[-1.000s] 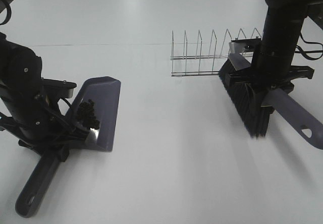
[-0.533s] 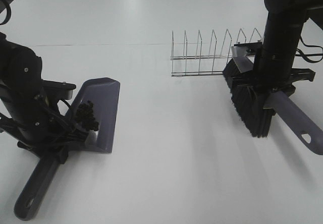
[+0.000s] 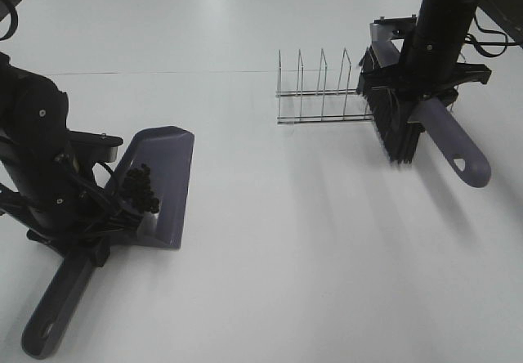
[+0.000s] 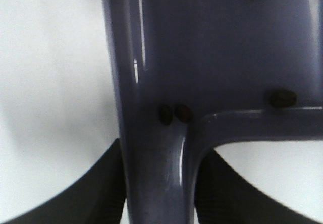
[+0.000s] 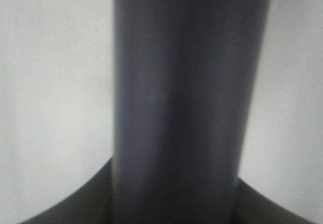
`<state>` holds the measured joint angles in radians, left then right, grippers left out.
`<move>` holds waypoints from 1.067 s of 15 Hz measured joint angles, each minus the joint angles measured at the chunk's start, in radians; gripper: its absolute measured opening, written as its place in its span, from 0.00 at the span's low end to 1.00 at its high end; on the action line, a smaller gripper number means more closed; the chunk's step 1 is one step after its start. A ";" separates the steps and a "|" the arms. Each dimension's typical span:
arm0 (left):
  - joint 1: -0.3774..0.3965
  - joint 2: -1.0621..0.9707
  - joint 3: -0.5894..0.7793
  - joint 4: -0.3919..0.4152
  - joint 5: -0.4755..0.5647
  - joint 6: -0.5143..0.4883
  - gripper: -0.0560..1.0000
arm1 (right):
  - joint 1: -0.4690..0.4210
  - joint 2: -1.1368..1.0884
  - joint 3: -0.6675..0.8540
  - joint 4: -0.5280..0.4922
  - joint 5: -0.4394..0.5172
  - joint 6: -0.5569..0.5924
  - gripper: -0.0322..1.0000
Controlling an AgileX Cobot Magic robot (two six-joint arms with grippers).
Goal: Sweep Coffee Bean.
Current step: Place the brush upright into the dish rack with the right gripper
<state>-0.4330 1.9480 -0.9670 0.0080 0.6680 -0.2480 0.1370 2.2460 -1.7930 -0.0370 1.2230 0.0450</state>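
Note:
The purple dustpan [image 3: 167, 179] lies on the white table at the left, with the coffee beans [image 3: 140, 189] clustered at its back. My left gripper [image 3: 90, 244] is shut on the dustpan's handle [image 3: 57, 306]. The left wrist view shows the handle [image 4: 156, 178] between the dark fingers [image 4: 96, 193] and a few beans [image 4: 174, 114] in the pan. My right gripper [image 3: 425, 105] is shut on the purple handle [image 3: 453, 146] of the brush, whose black bristles [image 3: 394, 130] hang above the table at the right end of the wire rack. The right wrist view shows only the handle [image 5: 176, 103], close and blurred.
A wire dish rack [image 3: 323, 89] stands at the back, right of centre, and the brush head overlaps its right end. White table surface [image 3: 286, 240] lies between the dustpan and the brush.
My right arm has lifted the brush and carried it back toward the rack's right end. The dustpan has stayed in place and the beans are still at its back.

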 joint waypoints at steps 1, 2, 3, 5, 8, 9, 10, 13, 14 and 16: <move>0.000 0.000 0.000 0.000 0.001 0.000 0.37 | 0.000 0.030 -0.036 -0.002 0.001 0.000 0.34; 0.000 0.000 0.000 -0.001 0.011 0.000 0.37 | -0.001 0.070 -0.100 -0.006 0.004 0.002 0.34; 0.000 0.000 -0.001 0.000 0.019 0.000 0.37 | -0.001 0.089 -0.129 -0.007 0.003 0.003 0.34; 0.000 0.000 -0.001 0.000 0.021 0.001 0.37 | -0.001 0.116 -0.176 -0.012 0.004 0.003 0.34; 0.000 0.000 -0.002 0.000 0.023 0.001 0.37 | -0.008 0.123 -0.211 -0.011 0.005 0.016 0.34; 0.000 0.000 -0.002 0.000 0.023 0.001 0.37 | -0.019 0.130 -0.216 -0.002 0.002 0.032 0.34; 0.000 0.000 -0.002 0.000 0.024 0.001 0.37 | -0.026 0.135 -0.216 0.011 0.003 0.041 0.34; 0.000 0.000 -0.002 0.000 0.025 0.001 0.37 | -0.034 0.138 -0.216 0.044 0.002 0.044 0.34; 0.000 0.000 -0.002 0.000 0.025 0.001 0.37 | -0.034 0.139 -0.216 0.055 0.002 0.044 0.34; 0.000 0.000 -0.002 0.000 0.025 0.001 0.37 | -0.034 0.156 -0.216 0.087 0.002 0.045 0.34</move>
<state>-0.4330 1.9480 -0.9690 0.0080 0.6930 -0.2470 0.1030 2.4020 -2.0090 0.0500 1.2250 0.0900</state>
